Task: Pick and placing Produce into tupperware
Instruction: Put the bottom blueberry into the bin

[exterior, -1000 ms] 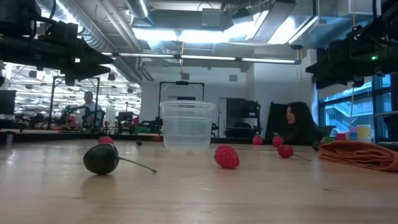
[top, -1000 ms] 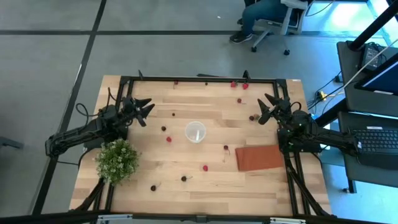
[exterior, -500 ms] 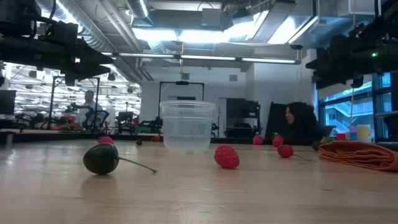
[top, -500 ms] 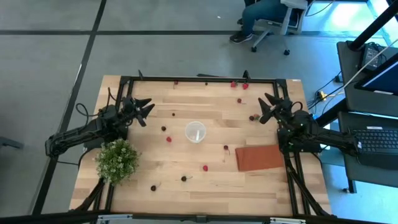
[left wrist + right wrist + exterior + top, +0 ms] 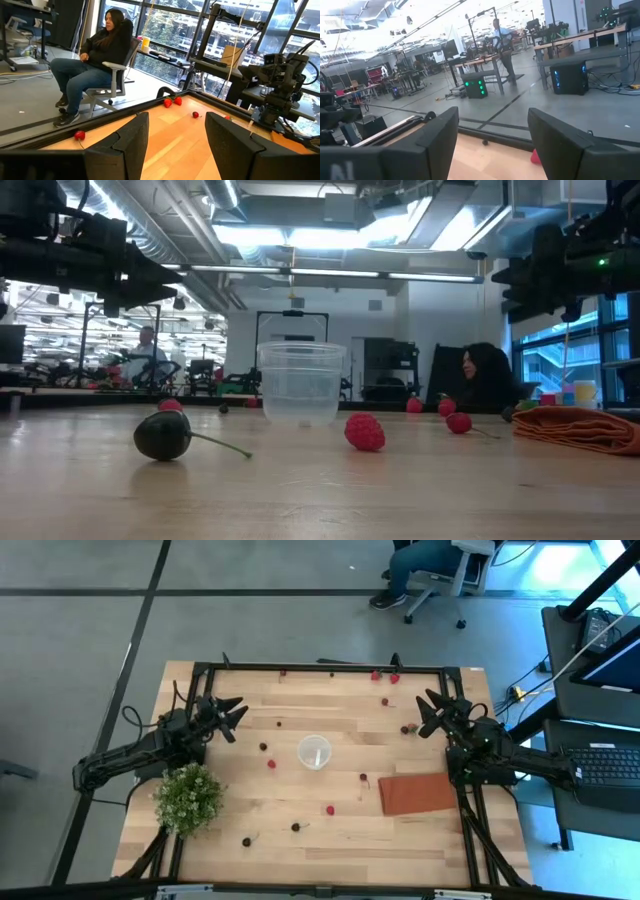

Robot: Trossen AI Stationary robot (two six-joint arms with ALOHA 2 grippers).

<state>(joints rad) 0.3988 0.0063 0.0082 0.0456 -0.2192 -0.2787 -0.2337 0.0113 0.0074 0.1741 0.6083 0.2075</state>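
Note:
The tupperware (image 5: pixel 314 752), a small clear round cup, stands upright mid-table and is seen level in the low view (image 5: pixel 300 383). Produce lies scattered on the wood around it: red pieces (image 5: pixel 271 764) (image 5: pixel 329 809) (image 5: pixel 365 432) and dark stemmed ones (image 5: pixel 263 746) (image 5: pixel 294 827) (image 5: pixel 163 435). More red pieces (image 5: pixel 375 675) (image 5: pixel 168 102) sit by the far edge. My left gripper (image 5: pixel 235 718) (image 5: pixel 175 142) hovers open over the table's left side, holding nothing. My right gripper (image 5: pixel 428 712) (image 5: pixel 492 140) hovers open over the right side, also holding nothing. Both are well above the table.
A leafy green plant with white flowers (image 5: pixel 189 798) stands near the front left. A reddish-brown mat (image 5: pixel 418 793) lies at the right. A black frame (image 5: pixel 320 667) borders the table. A person (image 5: pixel 95 55) sits on a chair beyond the far edge.
My right gripper has rolled a little about its own pointing line while staying in place. Nothing on the table has moved.

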